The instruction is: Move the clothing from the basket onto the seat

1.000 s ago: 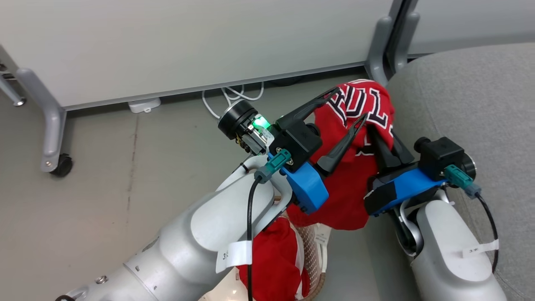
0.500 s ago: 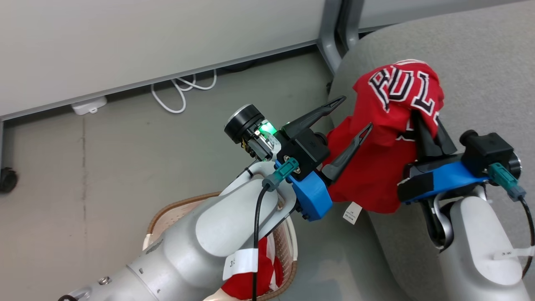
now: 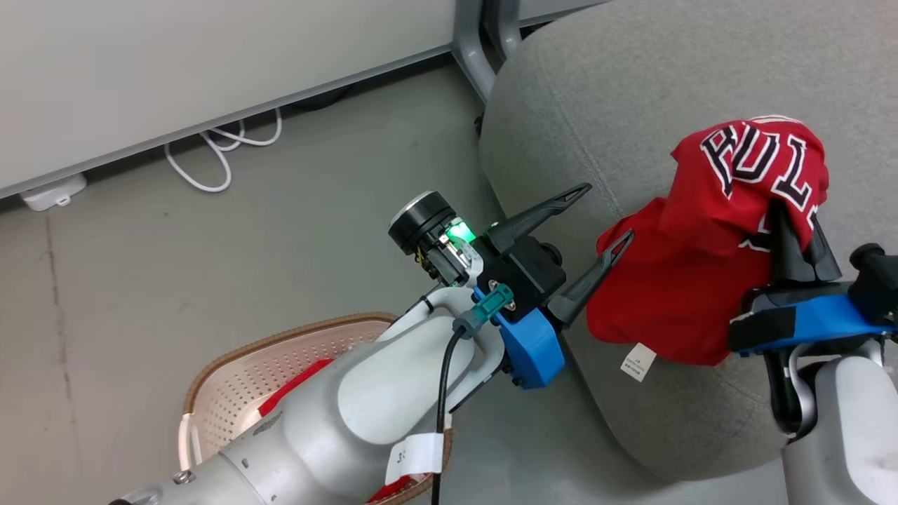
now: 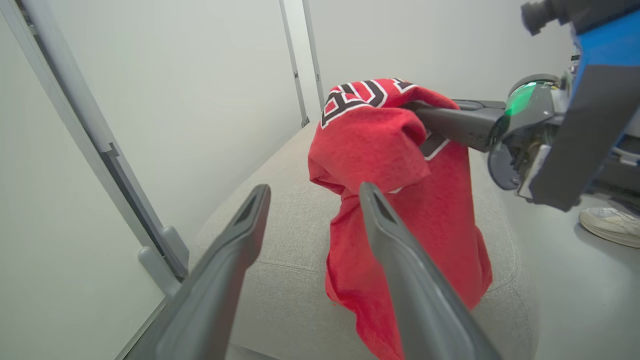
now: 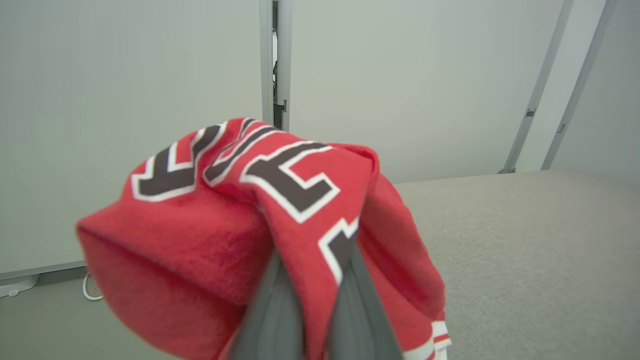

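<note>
One jersey (image 3: 701,280) over the seat (image 3: 596,105), one garment (image 3: 298,384) in the basket (image 3: 235,396)
The right gripper (image 3: 784,221) is clamped shut on the jersey, which hangs bunched over the seat's front edge; the left gripper (image 3: 610,210) stands wide open and empty beside it. I'd carry the jersey further in over the seat before letting go, so it can't slide off. The head view shows the basket on the floor; the left wrist view instead catches a shoe (image 4: 607,225) beyond the seat
</note>
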